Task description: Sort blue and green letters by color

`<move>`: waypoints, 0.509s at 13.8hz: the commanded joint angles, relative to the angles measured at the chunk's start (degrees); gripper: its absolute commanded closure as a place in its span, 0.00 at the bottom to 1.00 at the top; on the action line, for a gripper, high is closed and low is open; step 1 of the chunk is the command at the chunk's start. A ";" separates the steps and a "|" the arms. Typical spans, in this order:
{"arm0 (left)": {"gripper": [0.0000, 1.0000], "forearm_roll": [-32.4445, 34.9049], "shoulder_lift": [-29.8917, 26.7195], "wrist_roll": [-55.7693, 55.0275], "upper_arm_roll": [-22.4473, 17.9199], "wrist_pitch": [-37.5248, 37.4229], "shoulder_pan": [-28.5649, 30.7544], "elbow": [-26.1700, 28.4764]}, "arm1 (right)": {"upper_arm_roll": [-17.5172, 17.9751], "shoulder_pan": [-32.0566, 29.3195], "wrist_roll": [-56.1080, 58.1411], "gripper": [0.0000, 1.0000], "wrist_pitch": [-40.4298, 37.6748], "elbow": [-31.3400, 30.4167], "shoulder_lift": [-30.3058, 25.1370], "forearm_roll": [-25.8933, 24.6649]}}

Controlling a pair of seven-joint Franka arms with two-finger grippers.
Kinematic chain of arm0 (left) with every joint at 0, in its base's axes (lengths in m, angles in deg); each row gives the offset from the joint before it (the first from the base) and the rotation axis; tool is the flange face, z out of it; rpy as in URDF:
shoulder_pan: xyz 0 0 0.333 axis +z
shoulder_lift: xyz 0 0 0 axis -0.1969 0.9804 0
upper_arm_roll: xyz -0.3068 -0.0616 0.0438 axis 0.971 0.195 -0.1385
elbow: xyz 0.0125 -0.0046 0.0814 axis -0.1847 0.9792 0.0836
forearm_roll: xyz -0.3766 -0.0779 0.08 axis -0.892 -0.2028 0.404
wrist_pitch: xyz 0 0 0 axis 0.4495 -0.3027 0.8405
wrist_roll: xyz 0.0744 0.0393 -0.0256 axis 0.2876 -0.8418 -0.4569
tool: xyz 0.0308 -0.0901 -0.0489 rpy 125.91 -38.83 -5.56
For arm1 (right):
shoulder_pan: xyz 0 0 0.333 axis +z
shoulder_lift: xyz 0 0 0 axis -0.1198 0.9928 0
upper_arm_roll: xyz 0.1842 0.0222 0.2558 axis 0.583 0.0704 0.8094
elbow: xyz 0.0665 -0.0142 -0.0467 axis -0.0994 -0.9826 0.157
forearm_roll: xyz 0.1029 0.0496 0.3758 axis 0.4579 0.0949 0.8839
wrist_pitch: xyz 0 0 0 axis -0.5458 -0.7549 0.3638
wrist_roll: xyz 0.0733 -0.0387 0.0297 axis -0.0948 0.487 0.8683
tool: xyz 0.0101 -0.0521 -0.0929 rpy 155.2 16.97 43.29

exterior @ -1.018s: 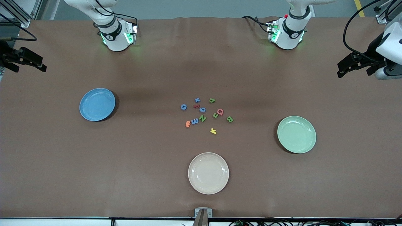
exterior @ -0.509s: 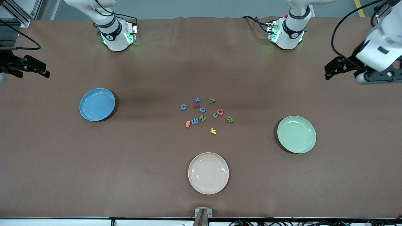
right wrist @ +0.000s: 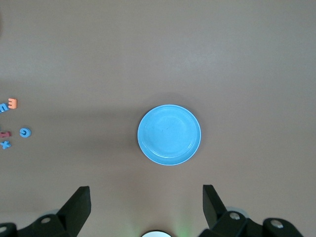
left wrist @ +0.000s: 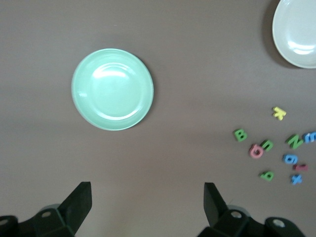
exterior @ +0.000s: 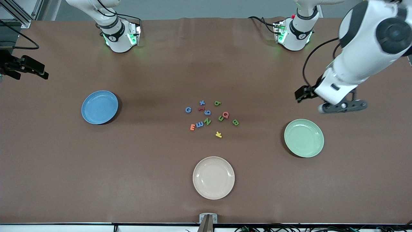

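Note:
The blue and green letters lie mixed in a loose cluster at mid-table: blue G (exterior: pixel 188 110), x (exterior: pixel 201 102), 9 (exterior: pixel 208 112) and M (exterior: pixel 199 124); green b (exterior: pixel 217 103), N (exterior: pixel 207 121), u (exterior: pixel 220 118) and B (exterior: pixel 235 122). My left gripper (exterior: pixel 300 95) hangs open and empty over bare table beside the green plate (exterior: pixel 304 138); its wrist view shows that plate (left wrist: pixel 112 89) and green B (left wrist: pixel 240 135). My right gripper (exterior: pixel 43 71) waits open and empty at the right arm's end, with the blue plate (right wrist: pixel 169 134) in its wrist view.
Red (exterior: pixel 201 109), pink (exterior: pixel 225 114), orange (exterior: pixel 192 127) and yellow (exterior: pixel 219 134) letters lie among the cluster. The blue plate (exterior: pixel 99 107) sits toward the right arm's end. A beige plate (exterior: pixel 213 177) lies nearer the front camera than the letters.
My left arm has swung in from its end of the table toward the middle and now hangs by the green plate. The right gripper has barely shifted. No letter has moved.

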 commanded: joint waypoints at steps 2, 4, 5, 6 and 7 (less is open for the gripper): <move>0.00 1.74 4.89 -12.69 0.68 7.79 -5.05 2.20 | 0.55 -0.87 0.30 0.00 -0.30 0.88 0.61 -0.06; 0.00 6.82 9.54 -20.33 0.68 11.92 -7.78 2.20 | 0.55 -0.61 0.39 0.00 0.66 1.06 2.11 -0.41; 0.00 8.15 11.83 -23.68 0.68 13.94 -8.66 2.20 | 0.55 -0.87 0.21 0.00 1.63 1.06 2.63 -0.24; 0.00 8.43 14.20 -26.93 0.68 16.92 -9.02 2.20 | 0.55 -0.87 0.12 0.00 2.42 1.06 4.29 -0.15; 0.00 8.43 16.22 -29.48 0.68 19.90 -9.55 2.20 | 0.55 -0.87 0.12 0.00 3.47 1.23 6.66 0.29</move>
